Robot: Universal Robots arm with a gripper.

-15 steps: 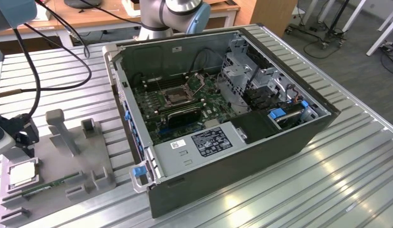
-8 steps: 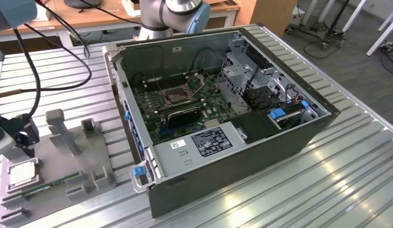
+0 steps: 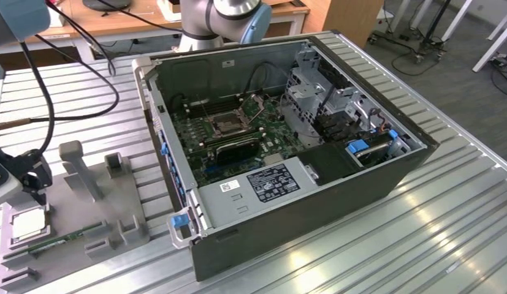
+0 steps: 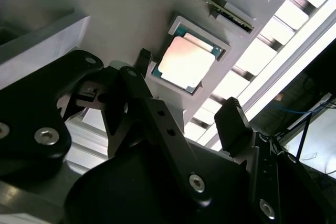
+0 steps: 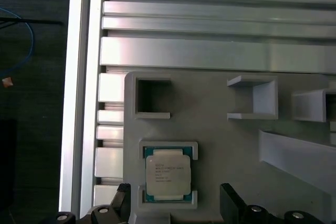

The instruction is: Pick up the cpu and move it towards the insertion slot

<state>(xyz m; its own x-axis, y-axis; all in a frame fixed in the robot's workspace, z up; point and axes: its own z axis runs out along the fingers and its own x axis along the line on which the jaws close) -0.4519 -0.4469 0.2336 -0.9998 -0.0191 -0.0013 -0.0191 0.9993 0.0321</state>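
Note:
The cpu [image 3: 27, 224] lies flat, pale top up, in a square recess of the grey tray [image 3: 114, 208] at the exterior view's left. My gripper [image 3: 34, 187] hangs just above it, open. In the first wrist view the cpu [image 4: 186, 61] [image 5: 167, 174] sits low between the two black fingers [image 4: 233, 121], which are spread on either side of its recess and do not touch it. The gripper [image 5: 176, 200] holds nothing. The insertion slot [image 3: 224, 124], a dark square socket with a metal frame, sits mid-motherboard inside the open computer case [image 3: 319, 202], well to the exterior view's right of the gripper.
A long green memory stick [image 3: 55, 240] lies in the tray beside the cpu. Upright grey tray posts [image 3: 77, 168] stand between the gripper and the case wall. A black cable [image 3: 49, 104] hangs over the ribbed metal table [image 3: 449, 233].

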